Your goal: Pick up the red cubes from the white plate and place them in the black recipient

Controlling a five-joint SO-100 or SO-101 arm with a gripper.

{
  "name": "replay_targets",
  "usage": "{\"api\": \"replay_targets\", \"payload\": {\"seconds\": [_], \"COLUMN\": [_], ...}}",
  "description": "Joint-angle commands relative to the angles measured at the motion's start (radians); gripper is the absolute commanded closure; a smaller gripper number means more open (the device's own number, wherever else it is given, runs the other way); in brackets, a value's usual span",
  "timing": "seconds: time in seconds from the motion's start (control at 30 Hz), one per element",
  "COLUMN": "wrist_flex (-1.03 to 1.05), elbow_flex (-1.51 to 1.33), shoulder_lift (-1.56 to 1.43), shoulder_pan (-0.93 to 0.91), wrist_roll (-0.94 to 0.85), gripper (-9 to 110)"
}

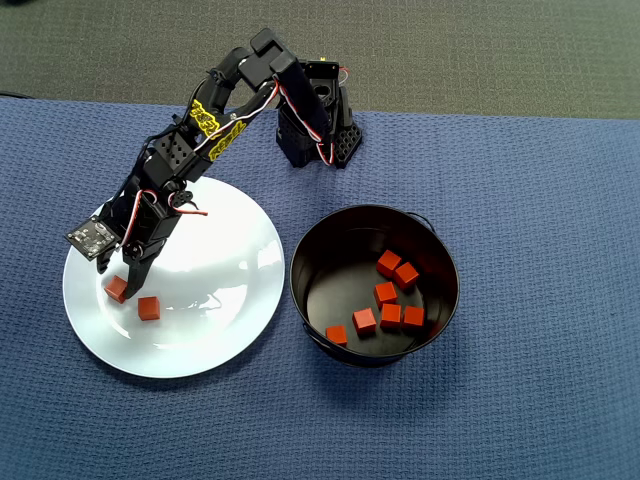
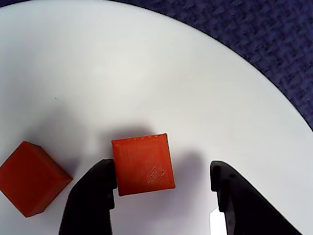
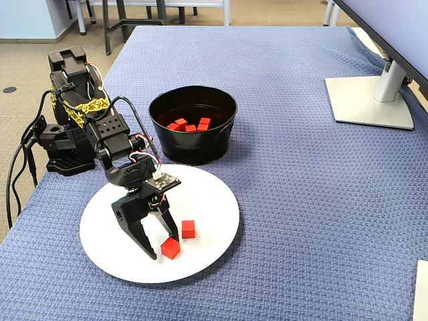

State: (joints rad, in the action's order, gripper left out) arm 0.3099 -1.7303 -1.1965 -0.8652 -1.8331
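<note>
Two red cubes lie on the white plate (image 1: 220,270) near its left side in the overhead view. My gripper (image 2: 163,169) is open and low over the plate (image 2: 146,73). One cube (image 2: 143,164) sits between the jaws, against the left finger (image 2: 93,196) and apart from the right one. The other cube (image 2: 30,178) rests just outside that left finger. In the fixed view the gripper (image 3: 162,245) straddles the nearer cube (image 3: 170,249), with the second cube (image 3: 188,229) beside it. The black recipient (image 1: 300,270) stands right of the plate and holds several red cubes (image 1: 388,292).
The arm's base (image 1: 320,125) stands behind the plate and pot. A blue woven cloth (image 1: 540,200) covers the table. A monitor stand (image 3: 368,100) is at the far right in the fixed view. The table's edge runs just left of the base (image 3: 63,134).
</note>
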Motion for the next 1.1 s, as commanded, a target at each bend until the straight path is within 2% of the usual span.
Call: {"api": "replay_targets", "payload": {"seconds": [0.0,0.37,0.6,0.73,0.8,0.93,1.07], "wrist_flex": [-0.025,-0.038,-0.060,-0.094,-0.129,-0.175,0.114], "elbow_flex": [0.072,0.103,0.107,0.094,0.075,-0.006,-0.032], "shoulder_lift": [-0.006,0.031,0.041,0.037,0.014,-0.140,-0.387], "shoulder_pan": [-0.014,-0.011,-0.011,-0.011,-0.006,0.012,0.023], "wrist_roll": [0.015,0.031,0.051,0.072,0.114,0.307,0.479], "gripper": [86,91,101,101,101,101,101]}}
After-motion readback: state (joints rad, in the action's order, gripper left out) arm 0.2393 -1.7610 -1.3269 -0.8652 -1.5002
